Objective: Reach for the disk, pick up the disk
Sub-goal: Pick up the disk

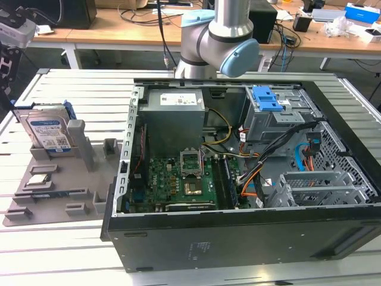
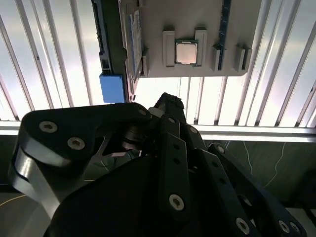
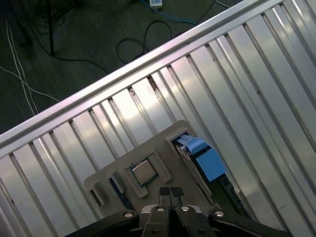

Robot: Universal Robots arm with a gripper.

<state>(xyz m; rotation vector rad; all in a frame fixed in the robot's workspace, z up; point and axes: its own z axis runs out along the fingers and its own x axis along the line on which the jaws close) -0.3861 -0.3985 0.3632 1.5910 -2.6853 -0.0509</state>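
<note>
Where disk [image 1: 49, 132] stands in grey tray [image 1: 44, 215]: slatted metal table [image 1: 59, 253], desks [image 1: 107, 31] behind.

Silver arm [image 1: 229, 18] with pale-blue joint caps [image 1: 238, 56]; black jaws and links [image 2: 173, 163] (dotted with silver screws [image 2: 176, 201]).

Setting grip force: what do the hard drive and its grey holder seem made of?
The flat silver hard drive: metal casing, dull sheen at its edge, white-and-blue label on its face, blue side rails probably plastic. The grey slotted holder tray: uniform matte grey, likely plastic.
</note>
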